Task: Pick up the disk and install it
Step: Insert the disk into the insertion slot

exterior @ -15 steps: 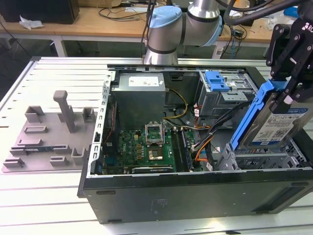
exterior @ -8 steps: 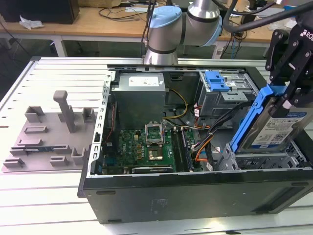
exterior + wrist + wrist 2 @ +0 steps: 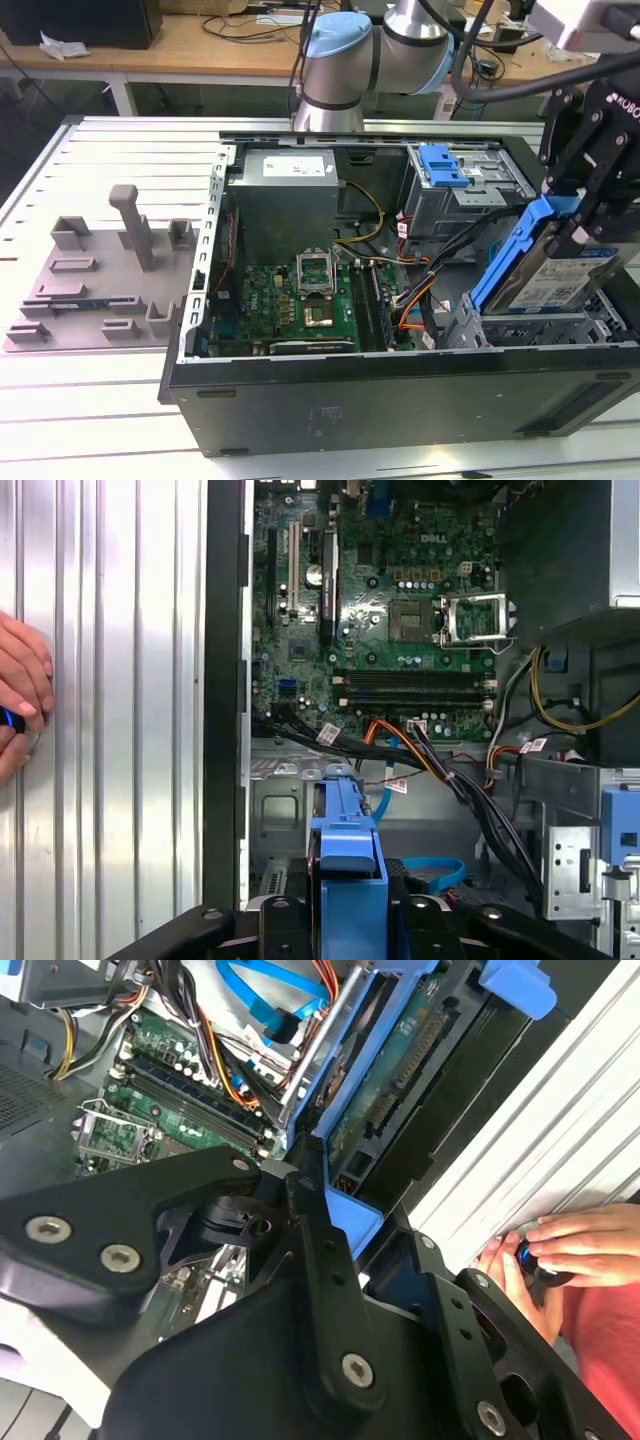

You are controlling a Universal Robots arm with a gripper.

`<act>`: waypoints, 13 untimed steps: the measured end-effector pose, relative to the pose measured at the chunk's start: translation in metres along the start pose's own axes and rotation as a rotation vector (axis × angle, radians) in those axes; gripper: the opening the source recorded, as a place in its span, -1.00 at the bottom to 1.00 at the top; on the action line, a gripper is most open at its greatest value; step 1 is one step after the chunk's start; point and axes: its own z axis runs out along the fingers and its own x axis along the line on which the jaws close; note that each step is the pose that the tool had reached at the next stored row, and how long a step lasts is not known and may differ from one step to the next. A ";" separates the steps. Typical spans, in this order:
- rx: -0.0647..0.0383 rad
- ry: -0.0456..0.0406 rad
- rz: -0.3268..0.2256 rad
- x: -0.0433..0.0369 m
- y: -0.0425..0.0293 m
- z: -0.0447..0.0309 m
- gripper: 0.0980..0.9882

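While its jaws are clamping on the blue carrier (image 3: 345,852) that frames the disk (image 3: 548,272), the gripper (image 3: 573,218) is holding the drive on edge and tilted. It is hanging at the exterior view's right end of the open computer case (image 3: 400,400). The disk's lower end is sitting at the mouth of the grey drive cage (image 3: 530,330); whether it is already inside the guides cannot be told.

By the look of it the pick-up is done and the install is the step in hand, with the drive not yet seated. That step is calling for the carrier's rails to be squared to the cage and kept off the black cable bundle (image 3: 470,790) running just beside it.

A person's hand (image 3: 20,715) is resting on the slatted worktop (image 3: 120,680) next to the case, fingers curled on a small dark object.

Further in, the green motherboard (image 3: 290,295) is lying flat on the case floor. Beyond it the grey power-supply box (image 3: 290,200) and a bare blue latch (image 3: 443,165) are sitting against the far wall, with the arm's base joint (image 3: 345,60) rising behind.

Writing is showing in several places. The disk is carrying a white-and-blue label (image 3: 565,285), the gripper's housing is bearing white lettering (image 3: 620,105) cut off by the frame edge, and a pale sticker (image 3: 295,165) is fronting the power supply. None of it is being quoted here.
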 end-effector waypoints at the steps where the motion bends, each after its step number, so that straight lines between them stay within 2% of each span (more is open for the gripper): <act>1: 0.000 -0.0001 0.000 0.0007 0.0000 0.0016 -0.39; 10: 0.000 -0.0006 0.000 0.0084 -0.0003 0.0222 -0.37; 11: 0.000 -0.0005 0.000 0.0087 -0.0003 0.0252 -0.11; 12: 0.000 -0.0008 0.000 0.0089 -0.0004 0.0266 -0.11; 13: 0.000 -0.0008 0.000 0.0089 -0.0004 0.0277 0.05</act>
